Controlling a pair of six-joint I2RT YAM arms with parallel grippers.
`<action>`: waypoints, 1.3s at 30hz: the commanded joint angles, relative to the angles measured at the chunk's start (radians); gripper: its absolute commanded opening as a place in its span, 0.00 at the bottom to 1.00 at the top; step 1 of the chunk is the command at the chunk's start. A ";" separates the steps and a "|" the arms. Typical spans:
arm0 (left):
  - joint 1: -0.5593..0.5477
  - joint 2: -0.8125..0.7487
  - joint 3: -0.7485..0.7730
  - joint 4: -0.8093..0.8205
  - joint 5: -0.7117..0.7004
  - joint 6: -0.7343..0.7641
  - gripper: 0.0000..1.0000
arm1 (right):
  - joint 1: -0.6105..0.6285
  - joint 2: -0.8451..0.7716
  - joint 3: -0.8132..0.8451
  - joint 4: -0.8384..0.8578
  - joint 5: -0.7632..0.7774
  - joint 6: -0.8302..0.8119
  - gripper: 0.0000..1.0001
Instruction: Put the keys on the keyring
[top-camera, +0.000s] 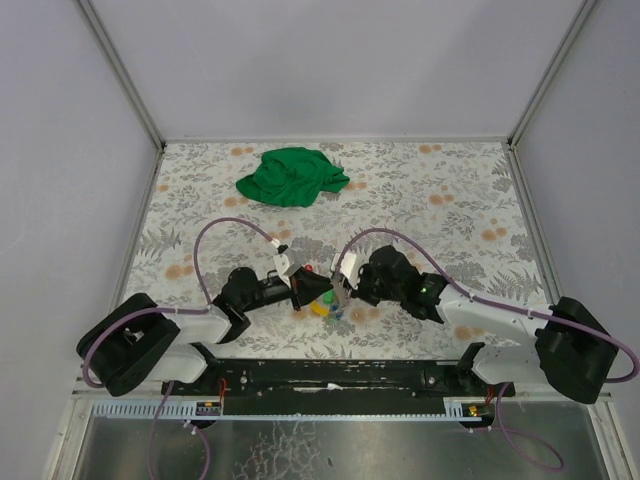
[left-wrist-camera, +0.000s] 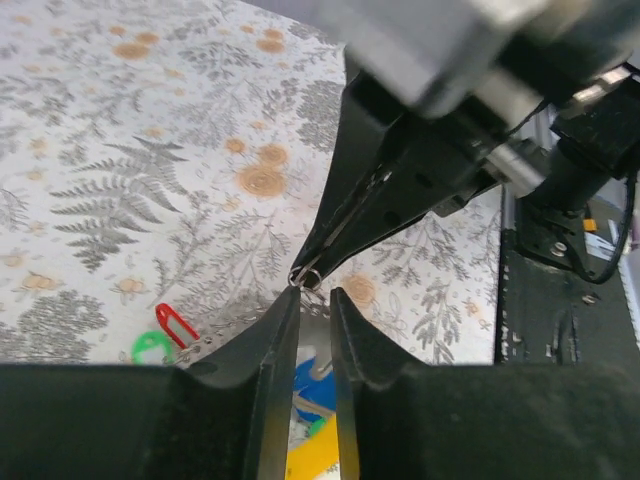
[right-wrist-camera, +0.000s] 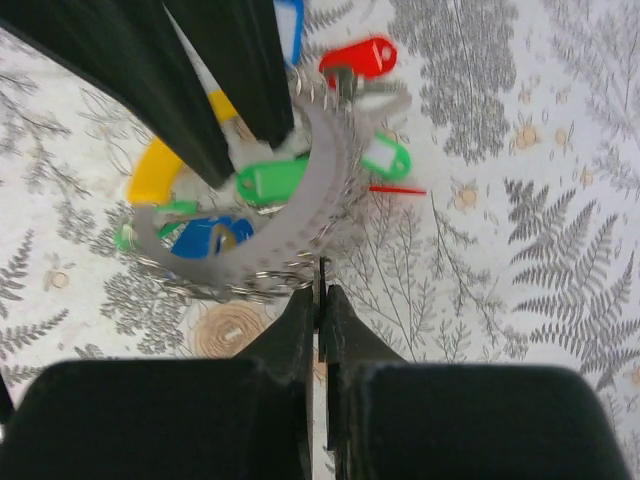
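Note:
The keyring (right-wrist-camera: 322, 200) is a grey wire loop hanging blurred between both grippers, just above the table. My right gripper (right-wrist-camera: 320, 292) is shut on its lower edge; in the left wrist view its tip (left-wrist-camera: 305, 272) pinches the wire. My left gripper (left-wrist-camera: 313, 292) is almost shut, with the loop's wire (left-wrist-camera: 225, 335) running into its fingertips; its fingers (right-wrist-camera: 200, 100) point almost level, well above the table. Red (right-wrist-camera: 360, 60), green (right-wrist-camera: 270, 183), blue (right-wrist-camera: 205, 238) and yellow (right-wrist-camera: 155, 175) keys sit bunched by the loop. In the top view the grippers meet at the keys (top-camera: 323, 306).
A crumpled green cloth (top-camera: 292, 177) lies at the back of the patterned table (top-camera: 440, 210). Grey walls stand on three sides. The arms' black base rail (top-camera: 330, 375) runs along the near edge.

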 joint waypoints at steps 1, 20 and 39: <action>-0.002 -0.053 -0.003 0.039 -0.077 0.040 0.21 | -0.047 0.054 0.084 -0.033 0.038 0.004 0.00; 0.075 -0.406 -0.050 -0.311 -0.635 -0.110 0.99 | -0.285 0.270 0.136 -0.030 0.289 0.255 0.20; 0.067 -0.886 0.063 -0.876 -1.020 -0.301 1.00 | -0.294 -0.556 -0.197 -0.103 0.674 0.475 0.99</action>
